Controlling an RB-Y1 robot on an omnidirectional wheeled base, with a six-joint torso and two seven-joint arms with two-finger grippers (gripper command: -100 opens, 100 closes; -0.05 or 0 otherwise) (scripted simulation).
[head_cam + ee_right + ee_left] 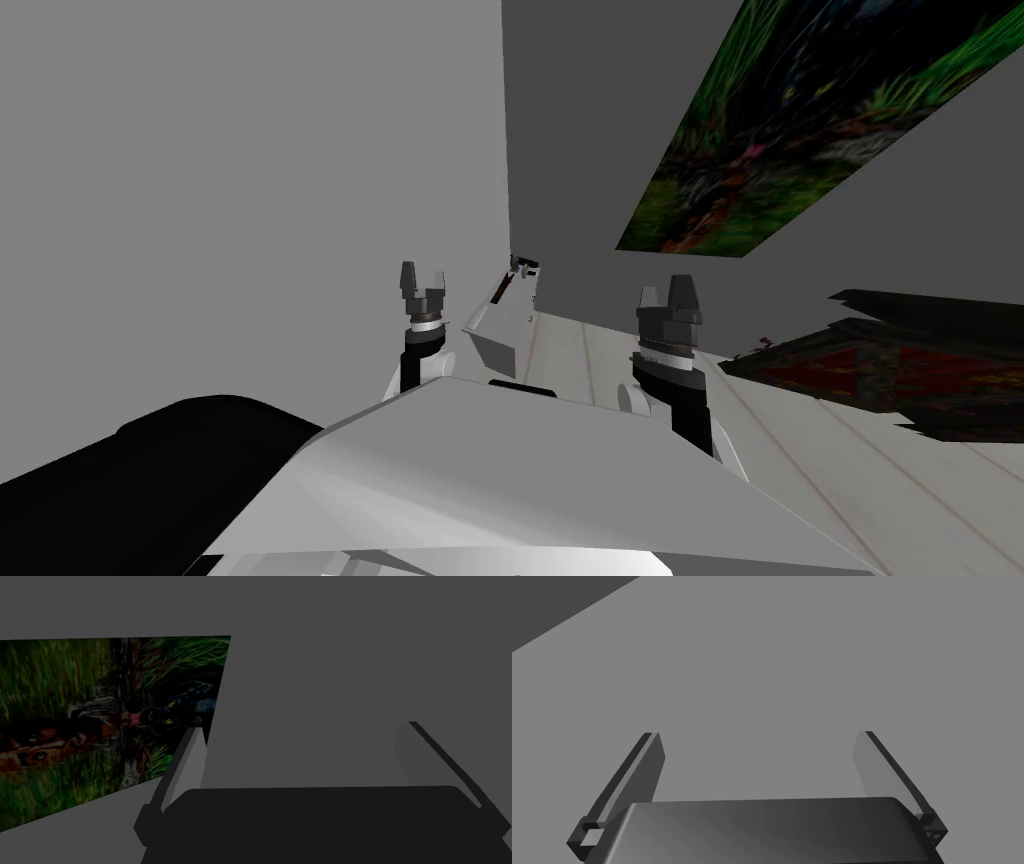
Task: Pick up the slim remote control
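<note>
Both pincers hung closest: the left gripper point(422, 272) at 11 o'clock and the right gripper point(667, 290) at 1 o'clock. Each had its two thin blade fingers spread wide, with nothing between them. Between the two, at 12 o'clock and well apart from both, a pale grey box-like cabinet point(495, 328) stood on the light plank floor point(620, 365), against the corner of the plain grey wall point(250, 150). Some small dark items point(520, 265) lay on the far end of its top. The slim remote control was likely one of them, though they were too small to tell apart. A dark red patterned object stood at 3 o'clock, and a green foliage painting point(790, 120) hung at 2 o'clock.

Biggest risk, as I judged it, was closing on the wrong dark item, since nothing singled out the remote. A slim body lying flat would give blade fingers little to bite, so a shallow or skewed pinch could skate it toward the wall or off the cabinet's edge. With the cabinet tucked into the corner, the left arm could also scrape the wall while reaching.
</note>
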